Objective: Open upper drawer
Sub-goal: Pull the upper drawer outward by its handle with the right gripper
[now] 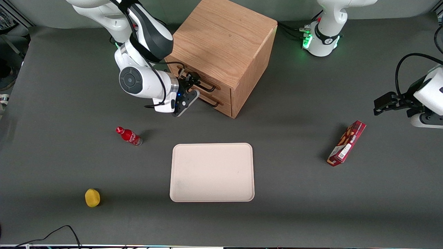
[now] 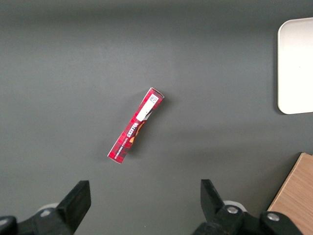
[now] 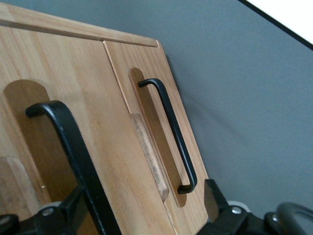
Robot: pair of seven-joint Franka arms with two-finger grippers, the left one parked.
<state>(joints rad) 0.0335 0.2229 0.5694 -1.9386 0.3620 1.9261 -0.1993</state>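
So the right arm's black two-finger gripper point(image 1: 192, 84) is parked right up against the front of the boxy light-oak wooden cabinet point(image 1: 225, 38), which sits on the dark grey bench point(image 1: 69, 69) toward the working arm's end. The upper drawer point(image 1: 207, 85), the higher of the two oak fronts, looks fully pushed in, flush with the lower drawer point(image 1: 221, 104) under it. From the wrist camera the jaws are spread apart with the thin black bar handle of the upper drawer point(image 3: 73, 152) running between them, nothing pinched yet as far as I can see, and the lower drawer's matching black bar handle point(image 3: 168, 132) sits just beside. That closeness is what worries me: the two bars are near each other, so a small slip downward and it hooks the wrong one. Also, if it closes with the bar only on the fingertips, I'd guess the bar pops out the moment it pulls. And the cabinet isn't fixed to anything I can see, so a sticky drawer could drag the whole box across the bench instead of sliding open. Pulling off-axis might jam the tray too. Everything else is well out of the way: the small red bottle point(image 1: 128, 136) standing upright, the cream rectangular tray point(image 1: 212, 172), the yellow lemon-shaped thing point(image 1: 92, 197) and the red snack box point(image 1: 346, 143).
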